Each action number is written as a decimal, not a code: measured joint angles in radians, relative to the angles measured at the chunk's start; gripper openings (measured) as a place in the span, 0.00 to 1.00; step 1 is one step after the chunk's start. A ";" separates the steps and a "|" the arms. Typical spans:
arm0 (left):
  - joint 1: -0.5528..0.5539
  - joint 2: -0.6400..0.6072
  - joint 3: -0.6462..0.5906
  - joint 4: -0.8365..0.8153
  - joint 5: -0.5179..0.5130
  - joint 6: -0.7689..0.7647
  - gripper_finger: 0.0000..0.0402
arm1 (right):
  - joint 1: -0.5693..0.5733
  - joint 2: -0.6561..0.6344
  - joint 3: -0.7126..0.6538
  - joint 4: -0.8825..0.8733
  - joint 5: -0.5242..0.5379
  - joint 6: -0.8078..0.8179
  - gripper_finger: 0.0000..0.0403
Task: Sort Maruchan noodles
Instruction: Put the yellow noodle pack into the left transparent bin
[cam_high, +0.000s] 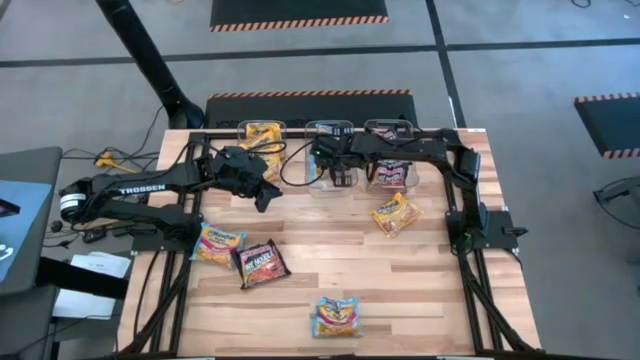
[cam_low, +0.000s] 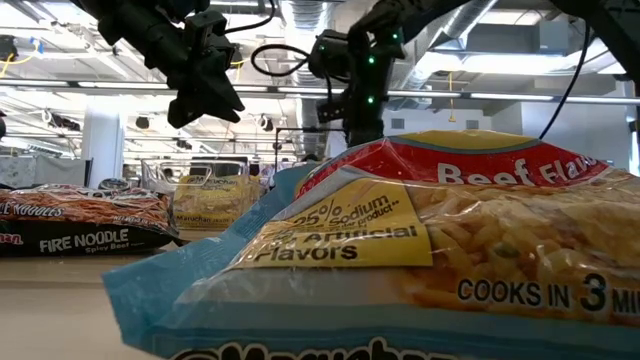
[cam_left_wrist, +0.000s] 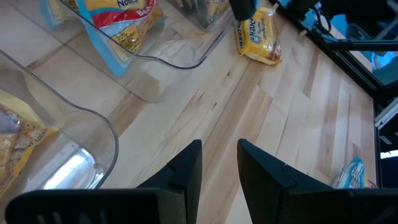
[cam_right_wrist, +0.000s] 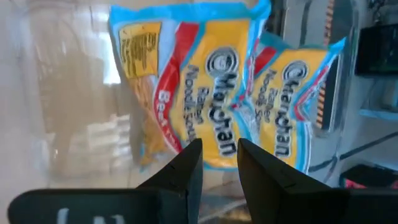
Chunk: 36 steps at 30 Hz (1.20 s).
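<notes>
Three clear bins stand along the far edge: the left bin (cam_high: 262, 133) holds yellow-orange packets, the middle bin (cam_high: 330, 150) light blue ones (cam_right_wrist: 211, 93), the right bin (cam_high: 390, 168) black-red ones. Loose packets lie flat on the table: a yellow-orange one (cam_high: 395, 215), a yellow and light blue one (cam_high: 218, 243), a black-red one (cam_high: 262, 263) and a light blue one (cam_high: 337, 317). My left gripper (cam_high: 268, 195) (cam_left_wrist: 219, 158) hovers part open above bare wood in front of the left and middle bins. My right gripper (cam_high: 340, 172) (cam_right_wrist: 219, 158) hangs part open above the middle bin, holding nothing.
The table's near right part is bare wood. The arms' bases and cables run along both side edges (cam_high: 465, 225). In the low view the near light blue packet (cam_low: 400, 260) fills the foreground and hides much of the table behind it.
</notes>
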 joint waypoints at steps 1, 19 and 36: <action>0.000 0.000 0.000 0.000 0.000 0.000 0.22 | 0.002 0.000 0.008 -0.021 0.000 0.009 0.31; 0.000 0.000 0.000 0.002 0.051 0.001 0.22 | 0.127 0.001 0.189 -0.452 0.000 0.229 0.31; -0.005 0.000 0.000 0.036 0.165 -0.028 0.22 | 0.340 -0.012 0.192 -0.753 -0.179 0.582 0.31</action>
